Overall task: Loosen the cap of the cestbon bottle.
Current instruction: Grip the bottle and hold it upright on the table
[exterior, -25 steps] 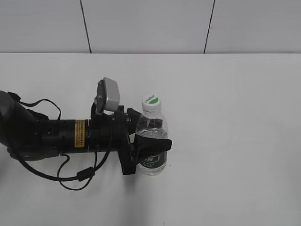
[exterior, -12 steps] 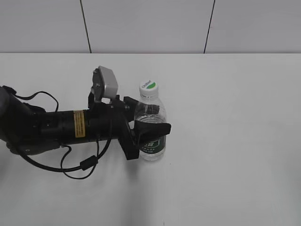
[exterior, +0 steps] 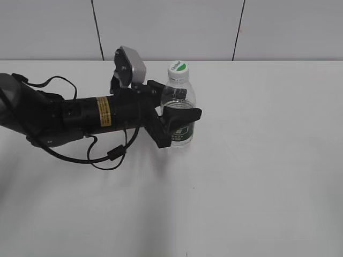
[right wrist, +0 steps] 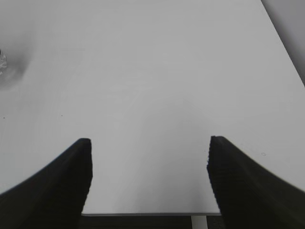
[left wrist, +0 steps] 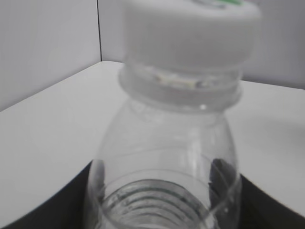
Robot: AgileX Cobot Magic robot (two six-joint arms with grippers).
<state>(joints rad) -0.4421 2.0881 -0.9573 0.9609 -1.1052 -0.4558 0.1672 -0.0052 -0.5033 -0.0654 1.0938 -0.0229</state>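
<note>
The left gripper is clamped around the body of the cestbon bottle, held upright in the air above the table, cap on. The right gripper is spread apart over bare tabletop.

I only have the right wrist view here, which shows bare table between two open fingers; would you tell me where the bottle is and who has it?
Observer: The left gripper is shut on the cestbon bottle, gripping its body around the green label band.
Operator: Thank you. Is the bottle upright?
Observer: Yes, in the exterior view it is held upright, in the air above the table.
Operator: Is the cap on it?
Observer: Yes, the cap sits on the neck, and nothing is touching it.
Operator: Does the exterior view show my right arm?
Observer: No, only the left arm appears there; the right gripper shows only in your view.
</note>
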